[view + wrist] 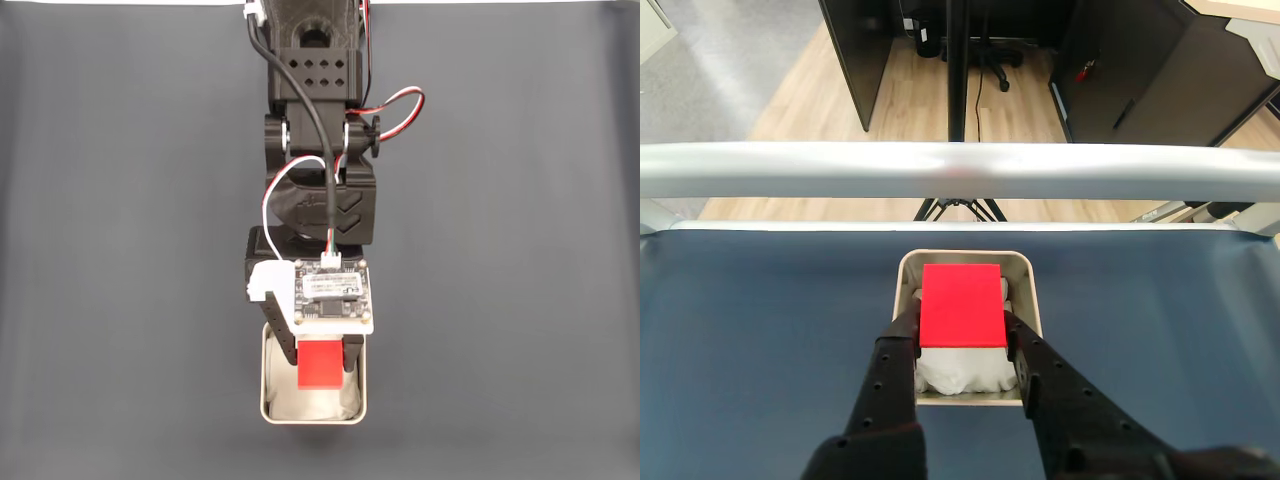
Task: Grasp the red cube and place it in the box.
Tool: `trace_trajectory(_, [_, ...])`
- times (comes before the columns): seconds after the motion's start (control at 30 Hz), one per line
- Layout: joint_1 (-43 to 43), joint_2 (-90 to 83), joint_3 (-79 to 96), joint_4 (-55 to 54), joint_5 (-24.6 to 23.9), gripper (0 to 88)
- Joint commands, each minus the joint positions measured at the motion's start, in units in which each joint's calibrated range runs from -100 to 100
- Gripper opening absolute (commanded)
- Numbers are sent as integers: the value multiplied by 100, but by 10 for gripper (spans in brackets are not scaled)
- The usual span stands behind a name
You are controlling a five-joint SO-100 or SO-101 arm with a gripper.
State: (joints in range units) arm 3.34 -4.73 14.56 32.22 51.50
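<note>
Where the wrist view begins at its lower edge, the 2 black perforated fingers (895, 385) of the claw (960, 335) reach forward and press against the left and right sides of the small bright red plain-faced cube (960, 305), so the claw is clamped on it. That cube is held directly over the small square white box with rounded corners and a thin rim (1032, 290), above the crumpled white tissue-like lining (962, 372) inside it; whether the cube touches the lining cannot be told. Around the box lies the dark blue-grey worktop (760, 330). Beyond the worktop's far edge runs a silvery metal rail (960, 170), and past it a light wooden floor (910, 100) with dark cabinets (855, 50) and the base of a rolling chair (990, 50).

Seen from the fixed view above, the black arm (315, 130) stretches straight down the middle of the picture from the top edge, its wrist folded so the claw (320, 365) points down into the box (268, 400) near the bottom edge. The cube (320, 365) sits between the fingers within the box's outline. A white-mounted camera board (335, 295) rides on the wrist, with a black cable (325, 130) and red-and-white wires (395, 100) looping along the arm. Small print on the board's label is too fine to read.
</note>
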Motion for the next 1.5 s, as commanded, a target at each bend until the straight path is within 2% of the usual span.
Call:
trace_trajectory(0.0, [78, -64, -51, -132, 24, 310])
trace_trajectory(0.13, [78, -73, -78, -66, 34, 405])
trace_trajectory(0.33, [64, -90, -96, -74, 68, 449])
trace_trajectory(1.27, [28, -203, -41, -214, -15, 453])
trace_trajectory(1.37, [21, -263, -14, -214, -68, 411])
trace_trajectory(1.47, [-14, -419, 86, -247, -112, 233])
